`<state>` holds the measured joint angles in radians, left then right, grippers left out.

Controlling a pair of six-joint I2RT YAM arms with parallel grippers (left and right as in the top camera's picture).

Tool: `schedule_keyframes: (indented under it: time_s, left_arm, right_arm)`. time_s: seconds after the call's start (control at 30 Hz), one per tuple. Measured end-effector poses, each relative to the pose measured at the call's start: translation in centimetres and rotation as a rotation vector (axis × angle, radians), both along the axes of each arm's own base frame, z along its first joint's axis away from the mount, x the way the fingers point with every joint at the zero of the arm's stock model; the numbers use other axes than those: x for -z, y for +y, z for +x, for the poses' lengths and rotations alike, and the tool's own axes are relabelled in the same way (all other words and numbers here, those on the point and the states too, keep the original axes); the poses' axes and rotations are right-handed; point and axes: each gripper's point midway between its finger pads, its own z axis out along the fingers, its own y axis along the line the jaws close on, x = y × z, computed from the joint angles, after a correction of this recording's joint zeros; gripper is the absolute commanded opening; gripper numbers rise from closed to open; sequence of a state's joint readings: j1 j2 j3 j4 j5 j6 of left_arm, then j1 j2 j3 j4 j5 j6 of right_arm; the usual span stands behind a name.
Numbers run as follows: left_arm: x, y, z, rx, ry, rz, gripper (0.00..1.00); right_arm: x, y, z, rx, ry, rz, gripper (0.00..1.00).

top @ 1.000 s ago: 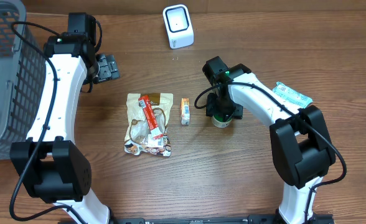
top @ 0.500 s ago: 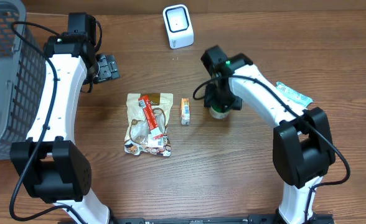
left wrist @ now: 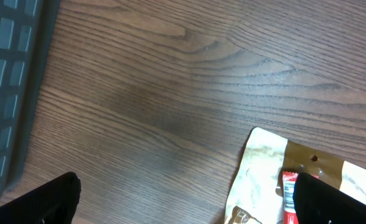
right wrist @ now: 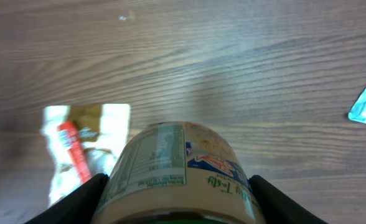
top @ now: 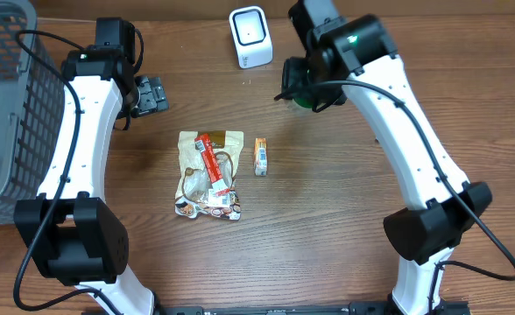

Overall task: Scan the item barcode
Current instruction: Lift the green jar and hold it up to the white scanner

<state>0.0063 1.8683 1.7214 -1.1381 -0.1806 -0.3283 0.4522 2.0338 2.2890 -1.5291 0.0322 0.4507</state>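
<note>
Now: Jar Lifted Beside the Scanner

At upper left of the overhead view, the left gripper [top: 149,94] stands fully spread and empty. At centre frame, the snack pouch [top: 209,175] and small box [top: 260,156] lie unmoved. At upper centre, just right of the scanner [top: 250,37], the right gripper [top: 304,86] clamps the jar [right wrist: 173,163], which stood on the table a second ago. Barcode presentation likely follows.

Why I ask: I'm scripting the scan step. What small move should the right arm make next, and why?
Probably ease the jar toward the white scanner and turn its label to face it: the right gripper holds the jar beside the scanner, not yet in front.
</note>
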Motion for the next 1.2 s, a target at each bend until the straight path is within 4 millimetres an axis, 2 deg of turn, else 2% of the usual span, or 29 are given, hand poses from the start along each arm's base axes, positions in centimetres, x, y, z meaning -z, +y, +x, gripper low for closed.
schedule_keyframes:
  time_s: [0.13,0.27,0.43,0.57,0.73,0.87,1.07,1.2]
  left_arm:
    - [0.0,0.0,0.0,0.0,0.0,0.0,1.0]
    - [0.0,0.0,0.0,0.0,0.0,0.0,1.0]
    - [0.0,0.0,0.0,0.0,0.0,0.0,1.0]
    - [0.0,0.0,0.0,0.0,0.0,0.0,1.0]
    - [0.0,0.0,0.0,0.0,0.0,0.0,1.0]
    - [0.0,0.0,0.0,0.0,0.0,0.0,1.0]
    - [0.0,0.0,0.0,0.0,0.0,0.0,0.99]
    - [0.0,0.0,0.0,0.0,0.0,0.0,1.0]
  right_arm:
    - [-2.1,0.4,-0.2,-0.015,-0.027,0.038,0.04]
    - [-2.8,1.1,0.6,-0.023,-0.071,0.074,0.04]
    - [-4.6,2.8,3.7,-0.03,-0.212,0.15,0.04]
    - [-4.8,3.9,5.9,-0.033,-0.277,0.183,0.04]
    - [-2.8,5.6,9.5,-0.035,-0.329,0.208,0.04]
    - [-0.5,7.1,12.6,-0.035,-0.371,0.227,0.04]
    - [3.6,9.3,17.6,-0.03,-0.464,0.258,0.04]
    - [6.4,9.7,20.4,0.001,-0.529,0.242,0.04]
